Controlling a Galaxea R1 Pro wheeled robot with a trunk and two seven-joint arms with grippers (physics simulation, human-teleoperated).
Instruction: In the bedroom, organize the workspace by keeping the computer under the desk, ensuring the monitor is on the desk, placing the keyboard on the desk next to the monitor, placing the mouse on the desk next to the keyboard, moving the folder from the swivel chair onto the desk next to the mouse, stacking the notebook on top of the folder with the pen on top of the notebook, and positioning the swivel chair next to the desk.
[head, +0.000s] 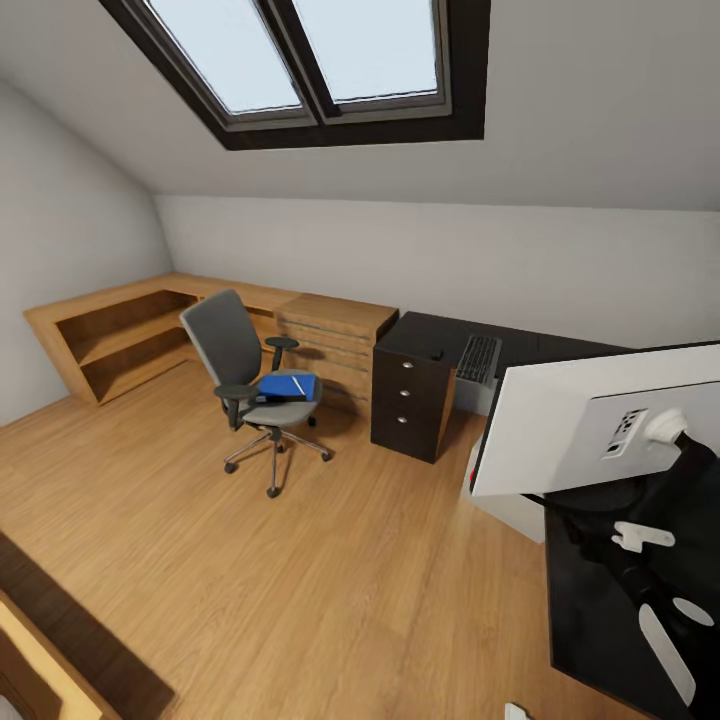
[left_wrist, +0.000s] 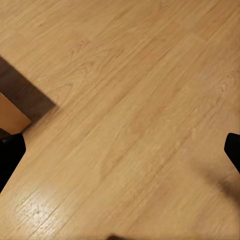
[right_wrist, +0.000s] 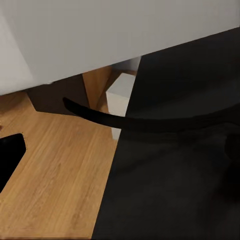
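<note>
A: Where does everything sit right now?

B: The monitor (head: 600, 420) is close in front of the head camera, its white back toward us, over the near wing of the black table (head: 590, 620). Its round foot (right_wrist: 150, 122) hangs above the table edge in the right wrist view; whether it touches the top, I cannot tell. The keyboard (head: 479, 358) lies on the far wing, above the drawers. The blue folder (head: 288, 386) rests on the swivel chair (head: 250, 380), well apart from the table, with a thin white thing on it, perhaps the pen.

A: And the tools?

B: The left tool (left_wrist: 120, 150) points at the wooden floor (left_wrist: 125, 100), fingers spread wide, empty. The right tool's state I cannot tell; one dark finger (right_wrist: 10, 155) shows at the frame edge, nothing more.

A: So the step in hand?

B: Seating the monitor, I judge. Do it well by bringing the foot fully inboard of the edge, lowering it level, and releasing only once it stands steady, screen facing the chair side.
</note>
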